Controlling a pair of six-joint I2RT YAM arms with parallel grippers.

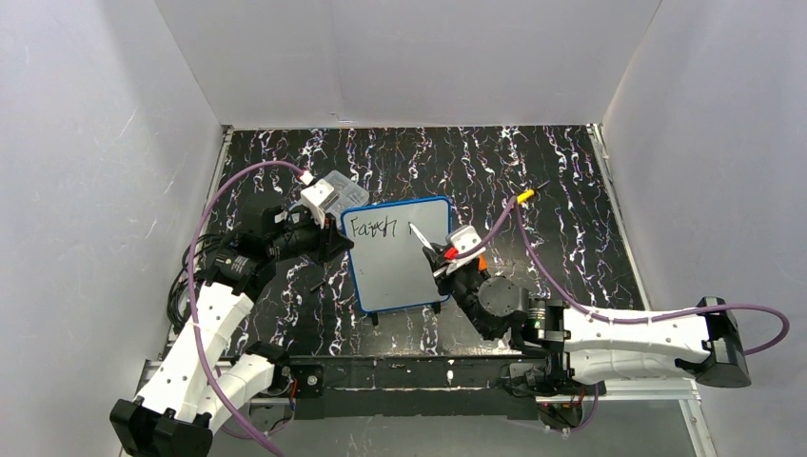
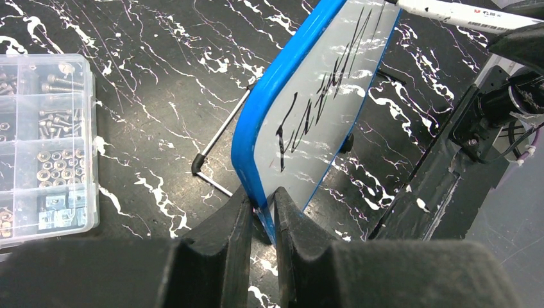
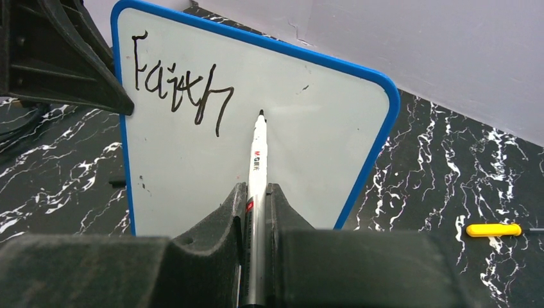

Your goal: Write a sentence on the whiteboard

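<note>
The whiteboard (image 1: 400,257) has a blue frame and stands propped up mid-table. It also shows in the left wrist view (image 2: 327,96) and the right wrist view (image 3: 301,147). One black word, "Faith" (image 3: 176,90), sits at its top left. My left gripper (image 2: 263,202) is shut on the board's blue left edge. My right gripper (image 3: 256,192) is shut on a white marker (image 3: 258,154). The marker's black tip (image 3: 261,113) is at the board surface just right of the word. In the top view the right gripper (image 1: 445,255) is at the board's right edge.
A clear plastic compartment box (image 2: 45,147) with small hardware lies left of the board, also seen in the top view (image 1: 328,190). A thin metal stand leg (image 2: 221,135) lies behind the board. A yellow-handled tool (image 3: 493,230) lies to the right (image 1: 525,196). White walls enclose the table.
</note>
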